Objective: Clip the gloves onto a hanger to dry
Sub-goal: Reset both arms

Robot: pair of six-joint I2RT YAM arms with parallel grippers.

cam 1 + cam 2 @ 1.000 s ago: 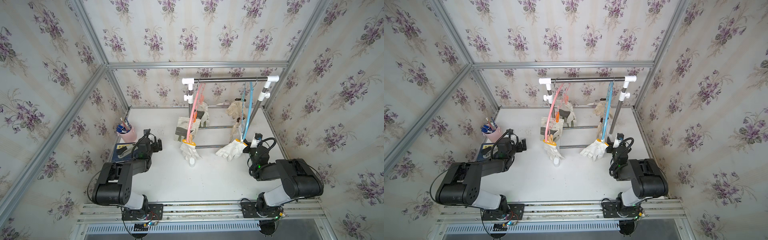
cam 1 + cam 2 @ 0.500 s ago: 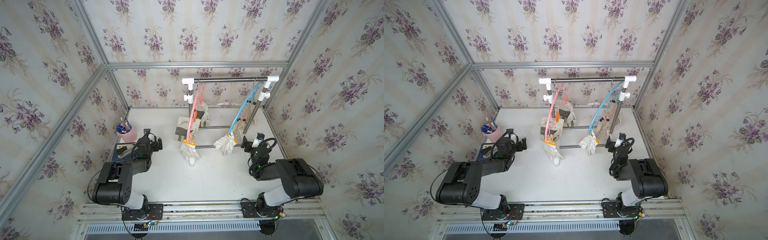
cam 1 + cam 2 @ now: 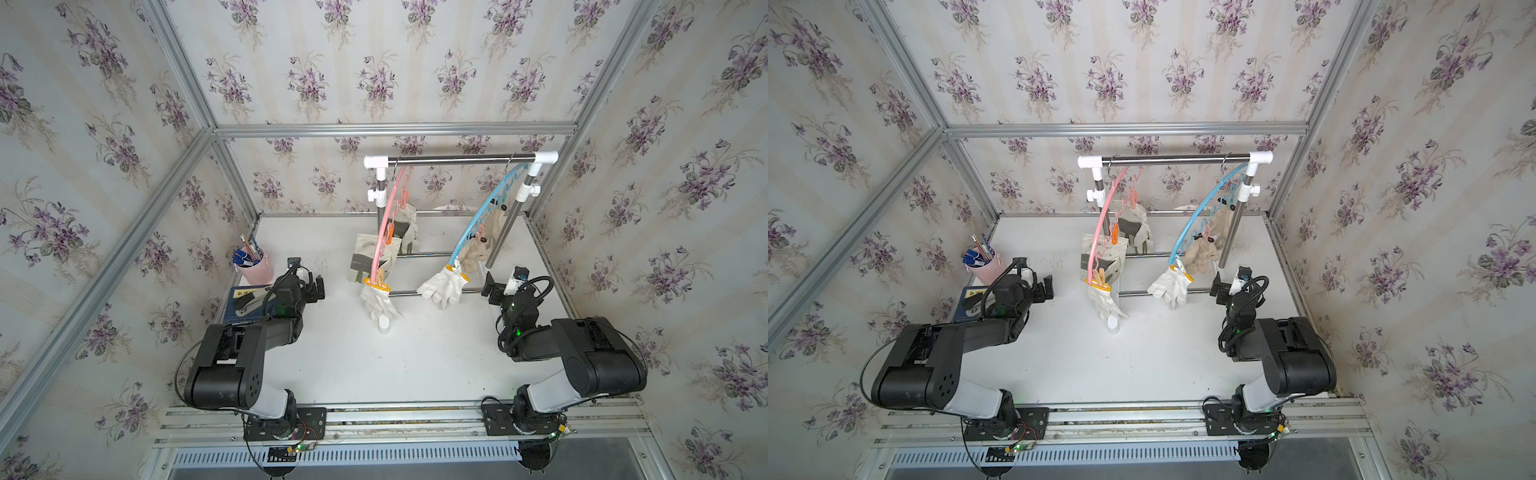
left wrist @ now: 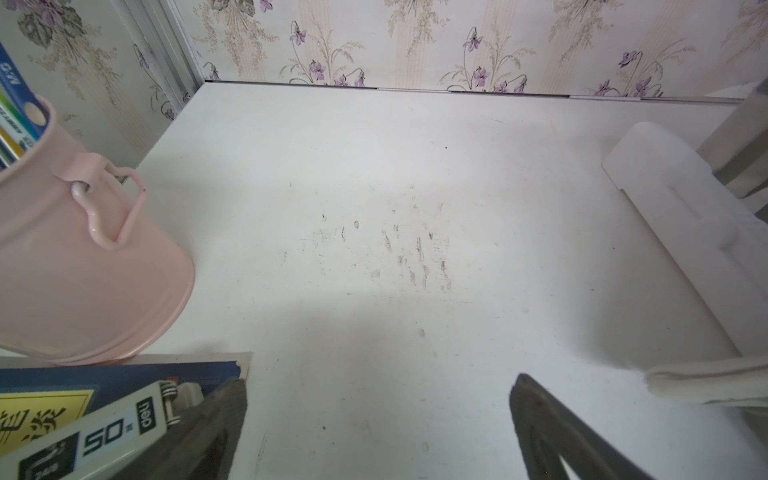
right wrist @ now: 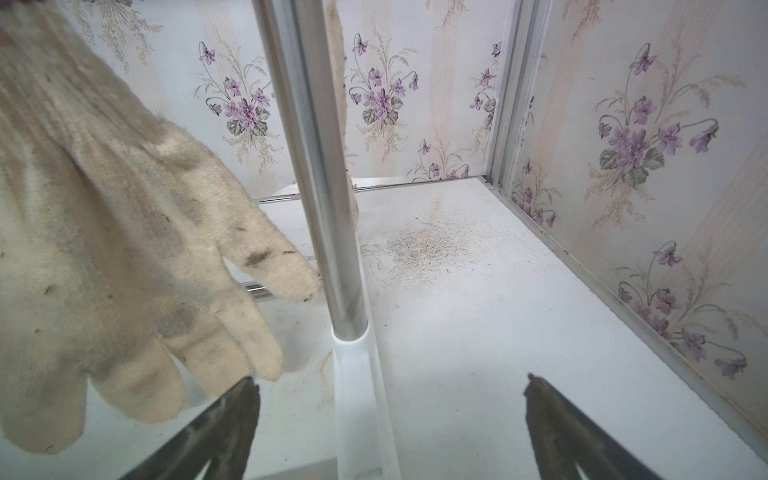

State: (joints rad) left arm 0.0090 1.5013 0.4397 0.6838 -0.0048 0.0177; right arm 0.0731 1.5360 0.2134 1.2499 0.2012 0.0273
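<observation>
Centre frame, white glove (image 3: pixel 442 286) hanging from blue hanger (image 3: pixel 470 226); right gripper (image 3: pixel 491 287) hovering beside, spread wide, empty; left gripper (image 3: pixel 318 288) likewise wide.

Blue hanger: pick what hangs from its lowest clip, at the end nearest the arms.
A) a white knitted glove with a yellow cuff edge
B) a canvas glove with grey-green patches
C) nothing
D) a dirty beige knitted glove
A: in both top views a white glove with a yellow cuff edge hangs by its cuff from the low near end of the blue hanger.
</observation>
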